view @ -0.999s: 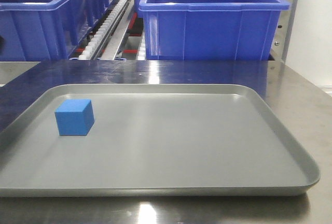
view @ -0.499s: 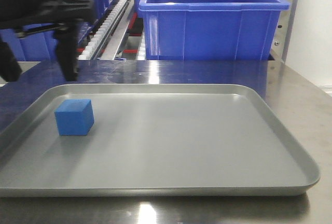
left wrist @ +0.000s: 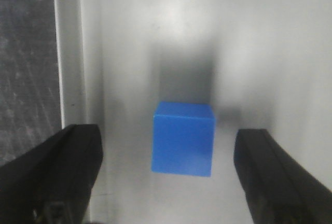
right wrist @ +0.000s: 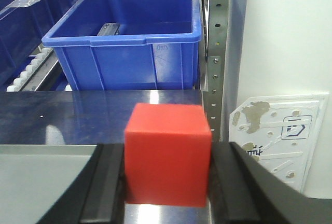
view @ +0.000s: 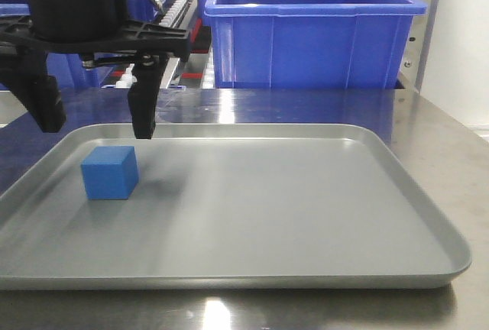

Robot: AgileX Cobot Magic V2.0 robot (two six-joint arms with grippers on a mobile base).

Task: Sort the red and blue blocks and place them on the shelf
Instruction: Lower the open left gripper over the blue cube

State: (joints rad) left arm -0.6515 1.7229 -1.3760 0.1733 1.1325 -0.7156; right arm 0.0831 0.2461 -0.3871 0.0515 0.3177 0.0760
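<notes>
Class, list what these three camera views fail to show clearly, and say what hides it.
- Front view: the red block and right gripper lie outside the frame.
- Front view: the large blue bin's inside, hidden by its front wall.
- Front view: the shelf rollers, partly behind the left gripper.
- Right wrist view: the red block's side faces, covered by the fingers.

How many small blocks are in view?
2. The blue block sits on the tray, below the open left gripper; the red block is clamped in the right gripper. Bins may hide others.
</notes>
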